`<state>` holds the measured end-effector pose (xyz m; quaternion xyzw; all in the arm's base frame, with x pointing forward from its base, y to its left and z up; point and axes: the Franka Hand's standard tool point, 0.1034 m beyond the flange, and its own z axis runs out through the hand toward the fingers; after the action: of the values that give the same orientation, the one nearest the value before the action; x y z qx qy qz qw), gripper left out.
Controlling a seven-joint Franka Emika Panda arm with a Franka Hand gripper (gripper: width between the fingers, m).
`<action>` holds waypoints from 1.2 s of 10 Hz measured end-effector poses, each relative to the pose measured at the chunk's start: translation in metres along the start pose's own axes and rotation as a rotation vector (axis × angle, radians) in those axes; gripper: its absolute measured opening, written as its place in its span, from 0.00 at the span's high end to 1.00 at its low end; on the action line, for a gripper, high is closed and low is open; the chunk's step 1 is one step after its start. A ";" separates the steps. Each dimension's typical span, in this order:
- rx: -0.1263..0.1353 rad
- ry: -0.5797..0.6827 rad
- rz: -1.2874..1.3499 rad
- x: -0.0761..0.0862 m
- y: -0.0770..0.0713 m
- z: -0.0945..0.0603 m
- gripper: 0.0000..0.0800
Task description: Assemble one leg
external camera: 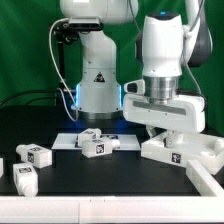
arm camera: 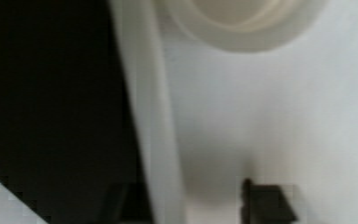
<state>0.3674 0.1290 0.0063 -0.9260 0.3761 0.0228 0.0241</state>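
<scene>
Several small white tagged legs lie on the black table in the exterior view: two at that view's left [external camera: 30, 155] [external camera: 25, 179] and two near the middle [external camera: 97, 147]. My gripper [external camera: 160, 127] is at the exterior view's right, down on the left edge of the large flat white slab [external camera: 188, 152]. In the wrist view the slab [arm camera: 282, 110] fills the right part of the picture, with a round corner socket [arm camera: 247, 25] showing. The slab's edge sits between my two dark fingers [arm camera: 265, 200]; the gripper [arm camera: 197, 205] is closing on it. No leg is in the gripper.
The robot's white base [external camera: 97, 90] stands at the back middle. A white bar [external camera: 205, 180] lies at the exterior view's lower right, close to the slab. A green curtain hangs behind.
</scene>
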 end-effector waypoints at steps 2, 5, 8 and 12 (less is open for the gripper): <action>0.010 0.009 -0.080 0.017 0.006 -0.008 0.94; 0.041 -0.085 -0.252 0.057 0.023 -0.057 0.94; 0.077 -0.030 -0.385 0.098 0.027 -0.085 0.94; 0.020 -0.028 -0.521 0.101 0.034 -0.060 0.94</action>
<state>0.4170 0.0310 0.0596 -0.9909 0.1249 0.0251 0.0436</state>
